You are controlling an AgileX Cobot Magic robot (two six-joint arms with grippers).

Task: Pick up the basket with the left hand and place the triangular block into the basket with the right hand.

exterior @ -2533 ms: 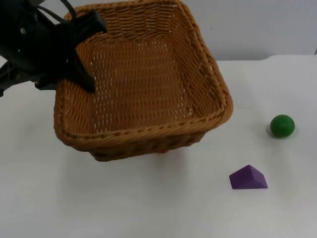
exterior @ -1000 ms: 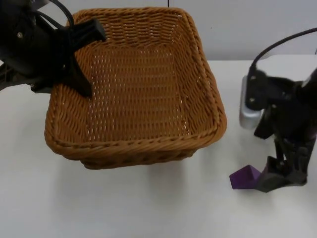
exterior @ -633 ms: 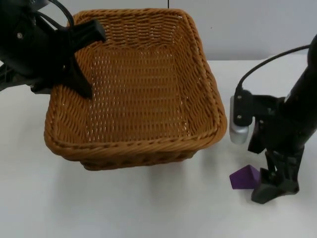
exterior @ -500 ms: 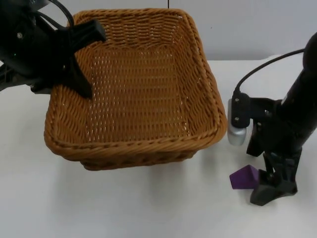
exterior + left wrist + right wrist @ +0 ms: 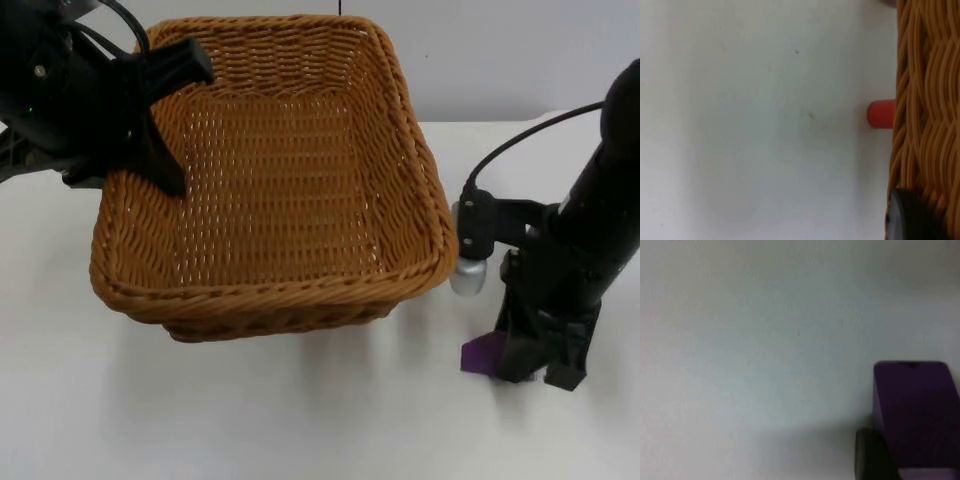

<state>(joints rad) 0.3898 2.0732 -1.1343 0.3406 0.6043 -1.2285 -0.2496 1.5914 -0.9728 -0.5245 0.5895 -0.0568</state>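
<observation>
The woven brown basket (image 5: 270,292) hangs over the table's left half, held by its left rim. My left gripper (image 5: 168,165) is shut on that rim; in the left wrist view a black fingertip (image 5: 907,220) presses against the wicker wall (image 5: 925,100). The purple triangular block (image 5: 481,355) lies on the table to the right of the basket, mostly covered by my right gripper (image 5: 533,362). The right gripper stands straight down over the block with its fingers closed against it. In the right wrist view the block (image 5: 912,410) sits tight beside a black fingertip (image 5: 872,455).
A small red piece (image 5: 881,114) lies on the white table (image 5: 250,420) beside the basket's wall, seen from the left wrist. The grey partition wall (image 5: 520,50) rises behind the table.
My right gripper has slid left and lower over the purple block and its fingers have closed on it. The left arm and the basket have stayed still.
</observation>
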